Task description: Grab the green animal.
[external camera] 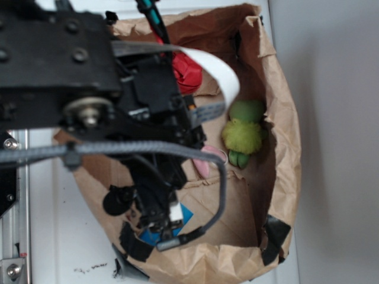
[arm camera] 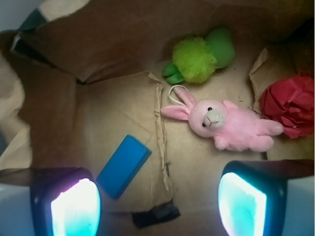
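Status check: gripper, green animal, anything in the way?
Gripper open, empty, above the bag floor. Green animal lying free by the far wall, untouched. Pink bunny lies between gripper and target; blue block off to the side.

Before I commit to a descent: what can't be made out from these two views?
- Pink bunny: exterior view, mostly hidden under the arm; only the ears show.
- Blue block: exterior view, partly covered by the end effector.
- Green animal: face not visible in either view.
- Red ball: wrist view, cut off at the right edge.
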Controlling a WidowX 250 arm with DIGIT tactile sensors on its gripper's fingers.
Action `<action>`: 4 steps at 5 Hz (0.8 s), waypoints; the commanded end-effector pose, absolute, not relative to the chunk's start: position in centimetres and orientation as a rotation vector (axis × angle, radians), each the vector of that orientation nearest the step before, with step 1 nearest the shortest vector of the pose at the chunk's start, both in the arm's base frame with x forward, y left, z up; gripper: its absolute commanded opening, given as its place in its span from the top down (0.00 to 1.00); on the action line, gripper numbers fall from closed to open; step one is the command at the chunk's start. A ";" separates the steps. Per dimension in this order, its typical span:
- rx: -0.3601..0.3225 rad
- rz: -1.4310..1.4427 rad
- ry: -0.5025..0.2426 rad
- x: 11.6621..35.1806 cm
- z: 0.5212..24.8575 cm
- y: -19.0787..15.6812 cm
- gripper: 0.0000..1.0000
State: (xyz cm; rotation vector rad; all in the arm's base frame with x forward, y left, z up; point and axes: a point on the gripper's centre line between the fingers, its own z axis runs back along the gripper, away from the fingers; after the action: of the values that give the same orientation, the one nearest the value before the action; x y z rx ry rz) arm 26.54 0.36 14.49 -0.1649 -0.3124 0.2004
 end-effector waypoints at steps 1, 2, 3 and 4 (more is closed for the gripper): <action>-0.126 0.287 -0.356 30.1 15.0 2.5 0.00; -0.212 0.416 -0.335 31.3 14.0 3.0 0.00; -0.270 0.577 -0.412 30.8 12.9 2.9 0.00; -0.295 0.669 -0.387 31.6 12.3 2.7 0.00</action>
State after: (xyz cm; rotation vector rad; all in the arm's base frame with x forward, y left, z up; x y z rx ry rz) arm 30.79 1.92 10.48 -0.2828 -0.3299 0.6562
